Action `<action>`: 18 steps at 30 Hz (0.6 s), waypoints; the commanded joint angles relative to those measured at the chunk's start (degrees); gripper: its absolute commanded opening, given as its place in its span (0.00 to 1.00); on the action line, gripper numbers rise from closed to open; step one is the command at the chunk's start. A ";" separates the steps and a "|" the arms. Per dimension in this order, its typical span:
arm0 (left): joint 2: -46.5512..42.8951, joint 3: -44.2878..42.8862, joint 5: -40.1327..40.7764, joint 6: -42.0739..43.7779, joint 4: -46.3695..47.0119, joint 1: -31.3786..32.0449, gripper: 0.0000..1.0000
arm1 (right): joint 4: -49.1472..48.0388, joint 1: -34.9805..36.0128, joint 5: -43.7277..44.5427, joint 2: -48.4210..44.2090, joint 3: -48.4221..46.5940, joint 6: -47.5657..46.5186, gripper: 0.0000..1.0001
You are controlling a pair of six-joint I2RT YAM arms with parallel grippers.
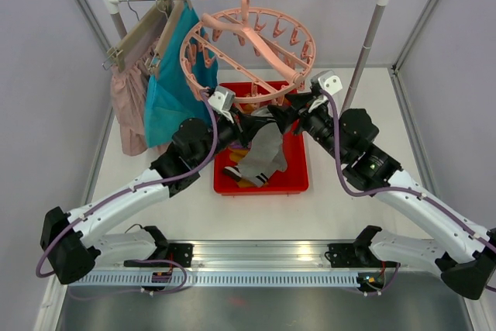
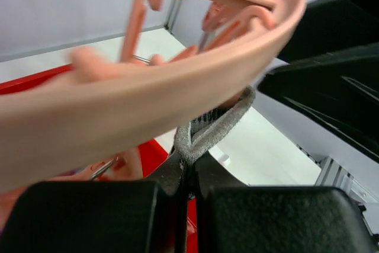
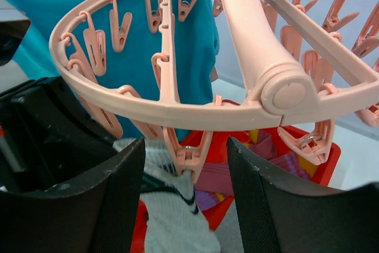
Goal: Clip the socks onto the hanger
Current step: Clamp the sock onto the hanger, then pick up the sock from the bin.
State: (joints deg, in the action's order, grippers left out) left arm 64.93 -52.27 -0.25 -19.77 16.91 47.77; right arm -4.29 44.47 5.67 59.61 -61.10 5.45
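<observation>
No readable text, label, brand, number or sign in any view.

In the right wrist view, the salmon-pink round plastic hanger point(image 3: 251, 45) fills the upper half of the frame and shows only bare moulded plastic. The grey knitted sock point(image 2: 219, 128) at the centre of the left wrist view is plain ribbed fabric. In the top view, the red plastic tray point(image 1: 298, 172) at centre is unmarked. Any print on the silver metal rail point(image 1: 256, 257) along the lower edge is too small to read.

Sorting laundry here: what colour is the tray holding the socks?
Red tray, clearest in the top external view.
</observation>
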 commanded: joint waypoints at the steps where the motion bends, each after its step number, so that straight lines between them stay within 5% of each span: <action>1: -2.87 -3.89 7.26 -3.34 -3.97 0.31 0.02 | 1.48 0.18 -1.54 -3.27 0.46 2.37 0.64; 11: -8.06 -8.46 29.50 -5.98 -22.52 0.31 0.02 | 8.95 0.18 1.71 -10.48 6.25 4.56 0.65; 18: -11.14 -9.08 41.11 -4.75 -28.77 0.31 0.02 | 7.11 0.18 1.62 -7.42 12.76 6.59 0.63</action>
State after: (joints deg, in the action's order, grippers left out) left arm 55.09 -58.70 32.14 -24.01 -7.62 47.88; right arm 3.27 44.51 6.52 50.04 -49.95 10.11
